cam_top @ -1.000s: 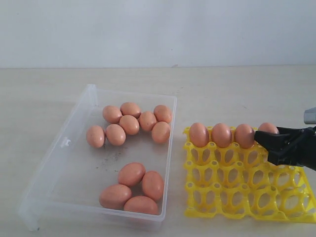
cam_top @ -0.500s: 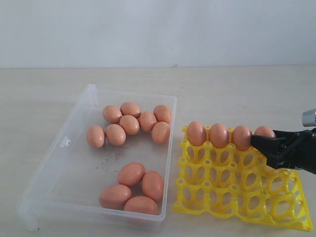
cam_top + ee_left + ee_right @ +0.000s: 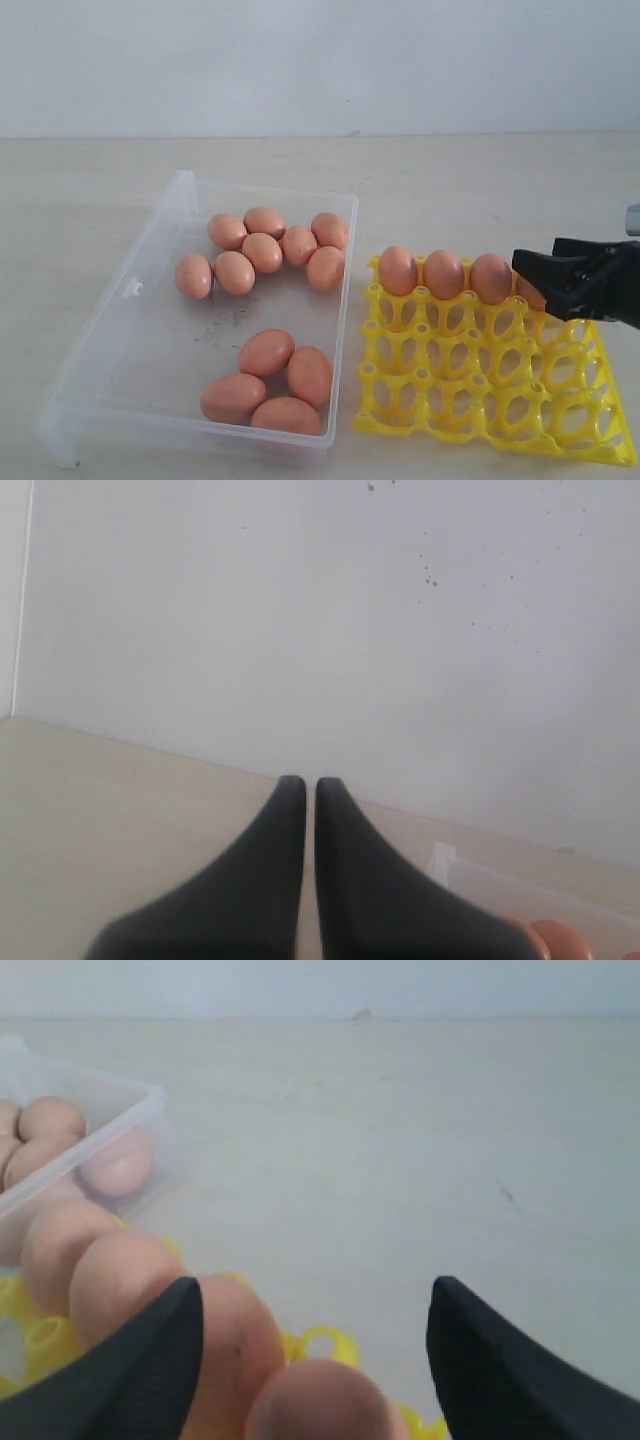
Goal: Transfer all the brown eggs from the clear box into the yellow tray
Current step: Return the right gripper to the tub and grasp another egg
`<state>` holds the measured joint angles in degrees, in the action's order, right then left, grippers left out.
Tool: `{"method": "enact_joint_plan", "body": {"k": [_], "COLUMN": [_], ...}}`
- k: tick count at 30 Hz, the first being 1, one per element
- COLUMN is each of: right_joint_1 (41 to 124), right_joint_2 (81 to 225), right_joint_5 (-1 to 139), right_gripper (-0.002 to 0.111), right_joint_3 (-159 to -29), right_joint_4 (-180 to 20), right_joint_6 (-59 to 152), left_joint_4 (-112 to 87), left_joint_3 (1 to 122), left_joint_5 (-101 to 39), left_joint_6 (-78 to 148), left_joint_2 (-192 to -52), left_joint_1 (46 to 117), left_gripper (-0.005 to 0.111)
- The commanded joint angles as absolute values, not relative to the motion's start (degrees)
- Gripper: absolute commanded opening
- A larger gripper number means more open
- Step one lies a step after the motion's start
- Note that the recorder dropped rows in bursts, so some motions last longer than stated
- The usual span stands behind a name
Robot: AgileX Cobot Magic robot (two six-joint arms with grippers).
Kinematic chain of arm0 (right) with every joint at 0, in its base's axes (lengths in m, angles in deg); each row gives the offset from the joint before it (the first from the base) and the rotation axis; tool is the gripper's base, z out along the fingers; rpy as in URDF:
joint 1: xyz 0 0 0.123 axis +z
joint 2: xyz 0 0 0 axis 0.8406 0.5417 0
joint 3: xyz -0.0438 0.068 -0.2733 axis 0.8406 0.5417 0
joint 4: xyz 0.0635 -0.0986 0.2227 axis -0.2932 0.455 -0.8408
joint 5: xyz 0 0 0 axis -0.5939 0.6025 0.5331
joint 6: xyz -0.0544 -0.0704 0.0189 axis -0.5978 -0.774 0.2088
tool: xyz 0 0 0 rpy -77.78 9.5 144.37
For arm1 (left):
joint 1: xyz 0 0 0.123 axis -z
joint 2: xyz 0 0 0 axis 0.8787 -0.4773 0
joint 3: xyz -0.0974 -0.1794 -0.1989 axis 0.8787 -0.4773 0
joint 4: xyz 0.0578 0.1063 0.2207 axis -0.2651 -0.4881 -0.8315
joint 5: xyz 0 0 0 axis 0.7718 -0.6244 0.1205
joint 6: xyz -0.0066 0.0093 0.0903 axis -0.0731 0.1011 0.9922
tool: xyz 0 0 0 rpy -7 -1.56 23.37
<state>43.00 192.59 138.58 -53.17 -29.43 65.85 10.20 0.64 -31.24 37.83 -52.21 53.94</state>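
So, in the outside view twelve eggs are seen in the box, and four are lined up along the far row of the tray, the last half hidden by the right claw. On the left wrist view, the left claw is shown pinched shut on nothing; on the right wrist view, the jaws are spread wide around that last egg, nothing gripped.

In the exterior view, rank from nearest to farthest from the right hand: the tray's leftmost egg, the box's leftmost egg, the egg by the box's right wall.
From the right hand:
1. Tray's leftmost egg, in the yellow tray's far row.
2. Egg by the clear box's right wall.
3. Box's leftmost egg, far left.
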Motion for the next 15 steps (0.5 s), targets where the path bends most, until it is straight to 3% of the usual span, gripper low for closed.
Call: {"method": "enact_joint_plan", "body": {"k": [1, 4, 8, 12, 15], "right_joint_1": [42.89, 43.01, 45.22, 53.82, 63.32], "right_joint_2": [187.21, 183.24, 177.78, 173.30, 170.69], "right_joint_5": [139.33, 139.33, 139.33, 139.33, 134.30], "right_gripper": [0.059, 0.057, 0.035, 0.004, 0.000], "right_joint_3": [-53.21, -53.21, -53.21, -53.21, -55.08], "right_joint_4": [-28.47, -26.40, -19.01, -14.86, -12.09], "right_joint_6": [69.36, 74.17, 79.98, 80.12, 78.28], "left_joint_4": [10.39, 10.39, 10.39, 10.39, 10.39], "left_joint_3": [0.79, 0.79, 0.79, 0.79, 0.79], "left_joint_5": [-31.24, -31.24, -31.24, -31.24, -31.24], "left_joint_6": [38.26, 38.26, 38.26, 38.26, 38.26], "left_joint_2": [-52.05, -52.05, -52.05, -52.05, -52.05], "left_joint_1": [54.14, 54.14, 54.14, 54.14, 54.14], "left_gripper": [0.004, 0.004, 0.004, 0.004, 0.004]}}
